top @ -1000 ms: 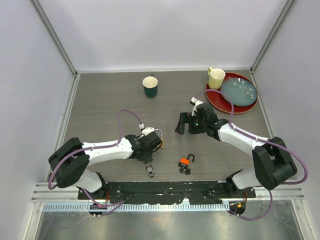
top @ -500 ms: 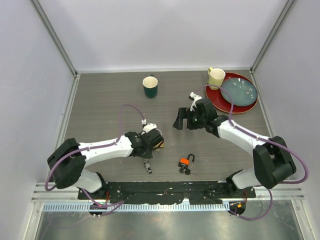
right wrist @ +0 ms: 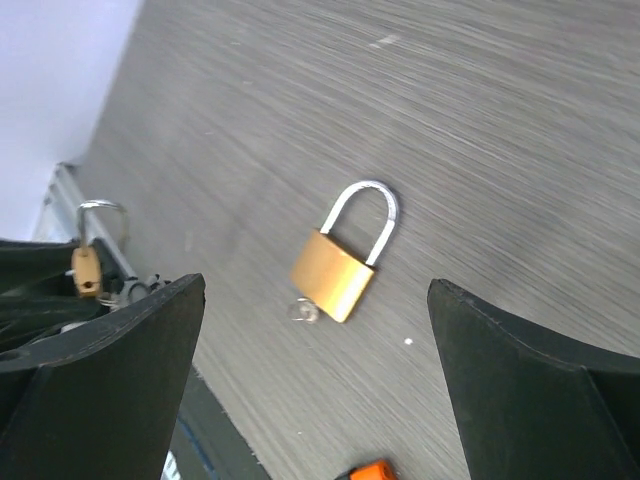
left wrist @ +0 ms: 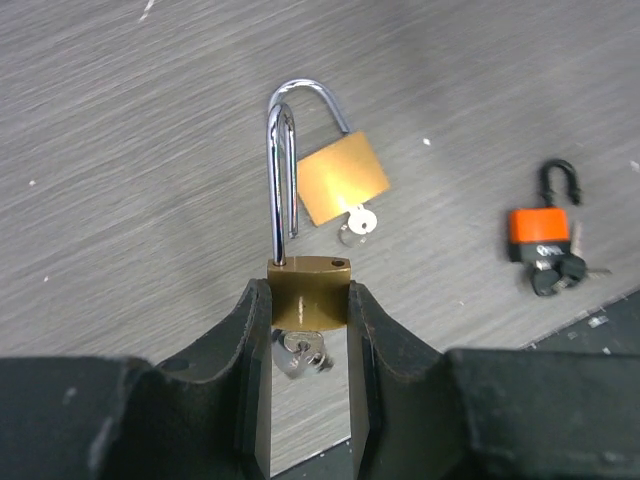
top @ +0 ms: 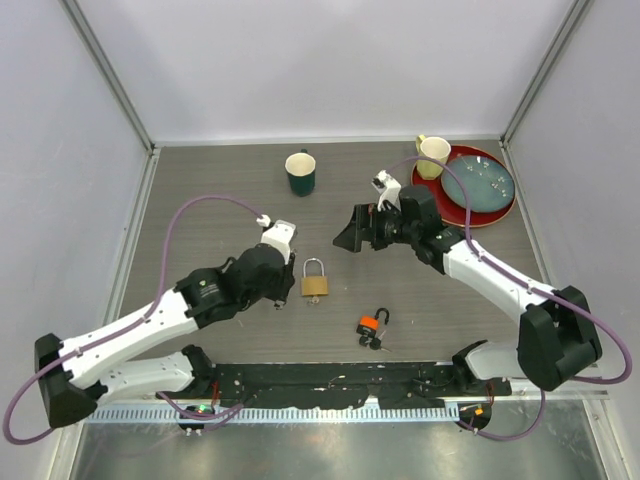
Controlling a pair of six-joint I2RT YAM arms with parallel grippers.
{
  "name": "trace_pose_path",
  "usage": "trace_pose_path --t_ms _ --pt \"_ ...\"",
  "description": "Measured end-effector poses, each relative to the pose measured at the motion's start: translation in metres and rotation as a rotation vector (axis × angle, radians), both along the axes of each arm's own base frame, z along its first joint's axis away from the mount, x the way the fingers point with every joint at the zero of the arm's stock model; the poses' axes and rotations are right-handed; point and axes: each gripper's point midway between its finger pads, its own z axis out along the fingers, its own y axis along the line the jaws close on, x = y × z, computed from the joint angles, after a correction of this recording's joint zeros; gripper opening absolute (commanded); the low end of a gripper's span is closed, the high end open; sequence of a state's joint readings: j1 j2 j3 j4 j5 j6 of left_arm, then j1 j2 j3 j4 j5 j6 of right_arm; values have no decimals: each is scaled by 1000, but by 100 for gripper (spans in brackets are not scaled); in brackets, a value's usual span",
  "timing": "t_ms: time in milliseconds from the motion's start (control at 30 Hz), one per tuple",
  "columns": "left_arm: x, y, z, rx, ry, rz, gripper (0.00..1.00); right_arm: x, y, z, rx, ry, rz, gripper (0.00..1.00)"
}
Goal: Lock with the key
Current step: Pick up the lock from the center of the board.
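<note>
Brass-bodied small padlock (left wrist: 308, 292) is clenched at its sides between the left jaws and held clear of the worktop (top: 200, 190). I read its shackle (left wrist: 281, 170) as open: one leg sits in the body, the free end is swung aside, and the second hole on top is bare. A key (left wrist: 299, 352) sits in its underside, between the fingers.

Below it on the worktop a larger brass padlock (top: 314, 281) lies flat, with its own key (left wrist: 355, 225) at the bottom edge. An orange padlock (top: 370, 324) with a black shackle lies nearer the arm bases, well apart from it.

Right jaws are spread wide and empty, hanging above the worktop on the far side of the larger padlock. The right wrist camera frames that padlock between its fingers.

At the far side I note a green mug (top: 300, 172), and a yellow mug (top: 433, 155) touching a red plate (top: 440, 197).
</note>
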State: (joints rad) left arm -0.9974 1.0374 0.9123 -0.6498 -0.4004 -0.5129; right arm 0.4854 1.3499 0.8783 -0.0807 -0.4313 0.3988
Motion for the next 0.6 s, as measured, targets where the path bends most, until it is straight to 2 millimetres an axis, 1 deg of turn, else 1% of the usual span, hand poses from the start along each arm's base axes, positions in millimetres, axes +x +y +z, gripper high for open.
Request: trace_pose_path --t_ms 67,167,233,433,600 --pt "-7 -2 9 -45 -19 -63 0 -5 8 17 58 -40 54 98" --pt "-17 -7 15 -98 -31 -151 0 -15 19 38 145 -88 133 96" --pt "-21 -12 16 -122 -23 -200 0 -22 25 46 194 -102 186 95" --pt "-25 -29 19 -227 16 -299 0 -44 37 61 322 -100 311 90" --pt "-25 -44 26 -352 35 -377 0 -58 43 67 376 -102 378 87"
